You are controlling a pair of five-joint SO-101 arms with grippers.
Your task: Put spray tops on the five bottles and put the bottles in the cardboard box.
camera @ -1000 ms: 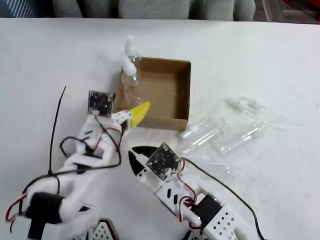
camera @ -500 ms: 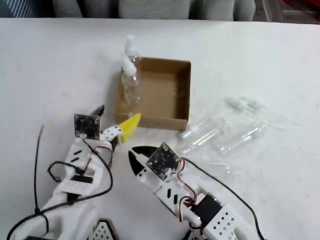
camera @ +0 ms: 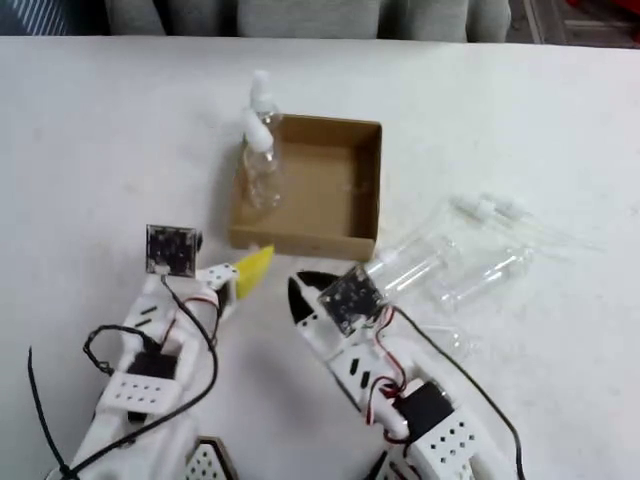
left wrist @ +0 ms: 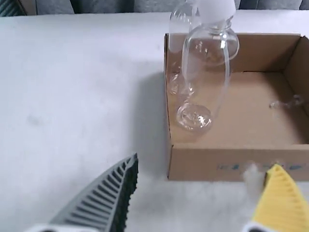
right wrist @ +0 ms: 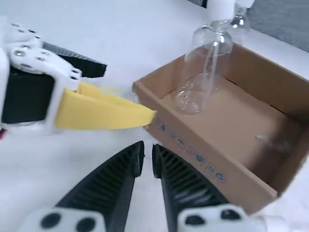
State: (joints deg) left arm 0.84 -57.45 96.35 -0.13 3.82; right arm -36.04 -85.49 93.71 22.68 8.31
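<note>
The cardboard box [camera: 362, 190] lies open at mid table. A clear bottle with a white spray top [camera: 260, 165] stands upright in its left part [left wrist: 203, 72] [right wrist: 203, 72]. A second capped bottle [camera: 262, 92] stands at the box's far left corner; I cannot tell whether it is inside. My left gripper [camera: 225, 262] [left wrist: 204, 164] hangs open just before the box's near wall, holding nothing, its yellow finger [right wrist: 106, 113] close to the near corner. My right gripper [camera: 300, 288] [right wrist: 147, 149] is nearly shut and empty, beside it. Several clear bottles [camera: 440, 268] lie loose right of the box.
Loose spray tops with thin tubes [camera: 490, 210] lie beyond the lying bottles. A small clear piece [left wrist: 286, 102] rests on the box floor. Cables trail from both arms near the table's front edge. Chairs line the far side.
My left arm has drawn back from the box's left corner toward the front. My right arm has slid forward and right, closer to the box's near wall.
</note>
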